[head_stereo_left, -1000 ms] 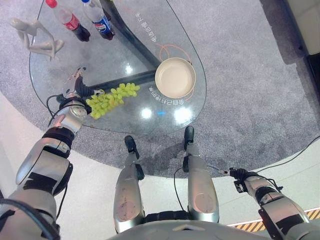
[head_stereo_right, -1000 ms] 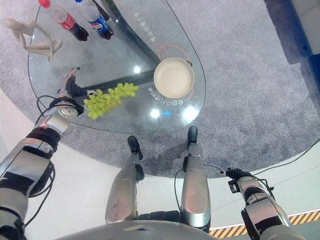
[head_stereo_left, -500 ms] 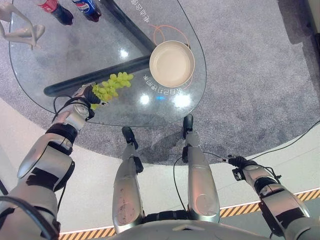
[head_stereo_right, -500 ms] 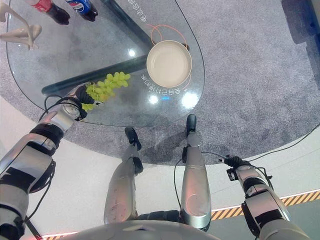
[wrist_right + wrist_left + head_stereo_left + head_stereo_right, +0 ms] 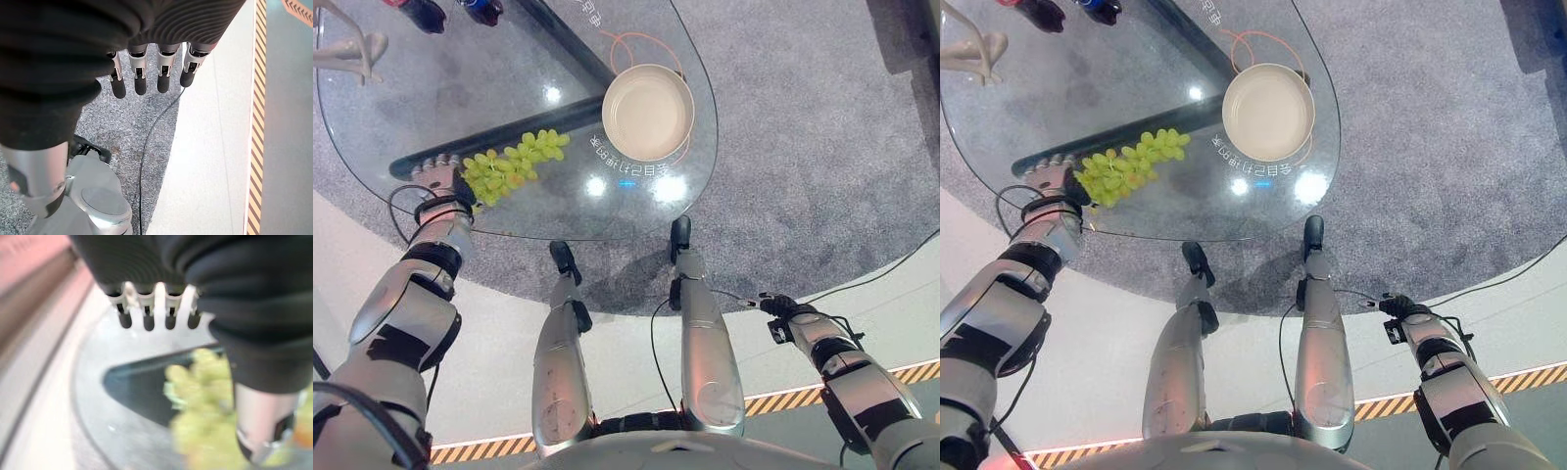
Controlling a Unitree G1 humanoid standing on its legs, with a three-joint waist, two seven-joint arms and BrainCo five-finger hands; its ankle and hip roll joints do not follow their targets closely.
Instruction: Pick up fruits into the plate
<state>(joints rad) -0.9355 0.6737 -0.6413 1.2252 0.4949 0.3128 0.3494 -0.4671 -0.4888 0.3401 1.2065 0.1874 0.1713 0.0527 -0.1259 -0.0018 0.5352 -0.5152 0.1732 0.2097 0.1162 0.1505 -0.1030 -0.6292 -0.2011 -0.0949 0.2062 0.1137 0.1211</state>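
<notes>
Overhead, the grapes (image 5: 508, 166) lie on the glass table (image 5: 372, 127), touching the left hand (image 5: 433, 177) on its right; the plate (image 5: 648, 111) sits farther right. Close up, that hand's fingers (image 5: 146, 313) are straight, thumb beside grapes. Right hand (image 5: 146, 73) hangs relaxed, off the table.

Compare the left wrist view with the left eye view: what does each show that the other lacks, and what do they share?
Left wrist view alone: the left robot hand from close up, its straight fingers over the glass, thumb beside the fruit.

Left eye view alone: the empty plate, two bottles and a white figurine at the table's far edge, and the right robot hand hanging low beside the table.

Both: the green grapes lying on the glass table, next to the left robot hand.
</notes>
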